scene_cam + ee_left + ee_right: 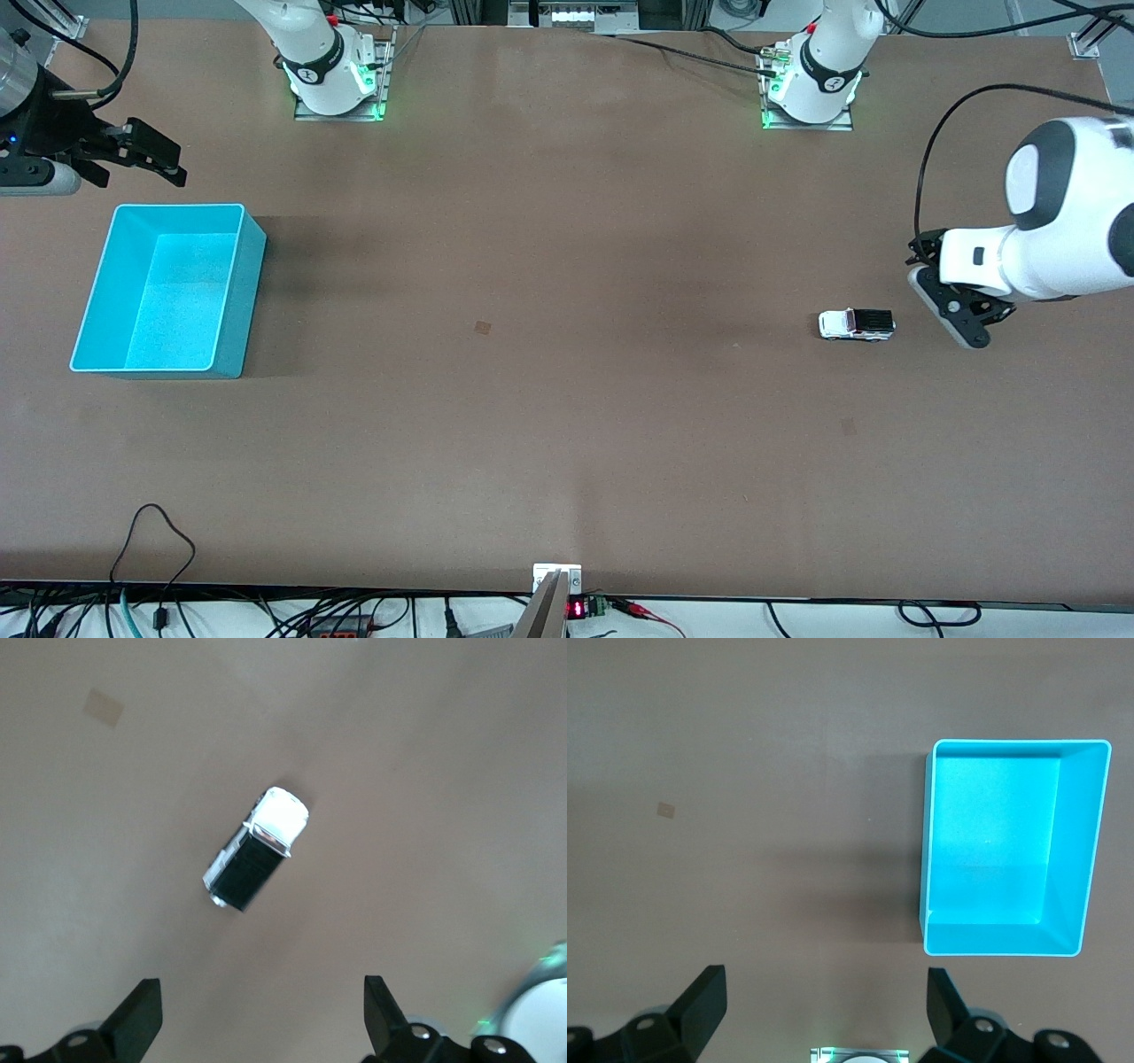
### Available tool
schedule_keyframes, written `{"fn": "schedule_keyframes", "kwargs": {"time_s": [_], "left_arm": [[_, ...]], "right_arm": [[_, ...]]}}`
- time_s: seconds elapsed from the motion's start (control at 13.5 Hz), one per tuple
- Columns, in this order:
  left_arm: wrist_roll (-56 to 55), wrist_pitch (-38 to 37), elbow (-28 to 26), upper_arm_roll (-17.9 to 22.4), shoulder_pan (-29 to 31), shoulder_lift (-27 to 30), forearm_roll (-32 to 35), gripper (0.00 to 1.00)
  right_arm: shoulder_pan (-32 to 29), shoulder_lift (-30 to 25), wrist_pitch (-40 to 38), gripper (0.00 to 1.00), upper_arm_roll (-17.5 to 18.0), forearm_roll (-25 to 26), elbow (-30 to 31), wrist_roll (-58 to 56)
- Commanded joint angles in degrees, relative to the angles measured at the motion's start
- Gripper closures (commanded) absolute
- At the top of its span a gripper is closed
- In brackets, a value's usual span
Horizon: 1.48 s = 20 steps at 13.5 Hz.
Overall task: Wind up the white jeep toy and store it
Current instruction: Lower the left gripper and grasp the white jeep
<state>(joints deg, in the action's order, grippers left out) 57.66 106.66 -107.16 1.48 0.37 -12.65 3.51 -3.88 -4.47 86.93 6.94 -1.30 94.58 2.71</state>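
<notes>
The white jeep toy [856, 324] stands on its wheels on the brown table toward the left arm's end, its black rear roof turned toward my left gripper [959, 312]. That gripper hangs open in the air just beside the toy. In the left wrist view the white jeep toy [257, 848] lies clear of the open left gripper [263, 992], with nothing between the fingers. My right gripper [146, 167] hovers open and empty by the turquoise bin [182, 208], at the right arm's end. The right wrist view shows the bin [1019, 742] empty, apart from the right gripper [826, 979].
A small tan patch [482, 327] marks the tabletop near the middle. The two arm bases [337, 84] [811, 89] stand along the table's edge farthest from the front camera. Cables [159, 532] and a small display sit at the nearest edge.
</notes>
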Motion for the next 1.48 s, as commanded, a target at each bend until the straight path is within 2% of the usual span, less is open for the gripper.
{"fn": "schedule_keyframes", "kwargs": {"time_s": [0.0,0.3,0.59,0.89,1.18,1.4], "left_arm": [[9.29,8.27,-6.72,-0.07,0.50,1.31,1.32,0.00],[20.89,25.65,-16.83,-0.07,2.00,0.61,1.41,0.00],[27.14,34.47,-19.13,-0.07,2.00,-3.25,1.41,0.00],[27.86,36.16,-20.80,-0.34,1.91,-5.37,1.41,0.00],[27.94,42.21,-22.65,-0.42,2.09,-7.82,1.41,0.00],[27.94,42.49,-22.65,-0.77,2.35,-8.27,1.41,0.00]], "right_arm": [[-0.86,-0.54,-0.36,0.00,0.27,-0.46,0.25,0.19],[-0.86,-0.54,-0.35,0.00,0.36,-0.46,0.25,0.19],[-0.86,-0.54,-0.35,0.00,0.36,-0.46,0.25,0.19],[-0.86,-0.46,-0.27,0.00,0.36,-0.46,0.25,0.19],[-0.86,-0.46,-0.27,0.00,0.36,-0.46,0.25,0.19],[-0.86,-0.46,-0.27,0.00,0.36,-0.46,0.25,0.19]]}}
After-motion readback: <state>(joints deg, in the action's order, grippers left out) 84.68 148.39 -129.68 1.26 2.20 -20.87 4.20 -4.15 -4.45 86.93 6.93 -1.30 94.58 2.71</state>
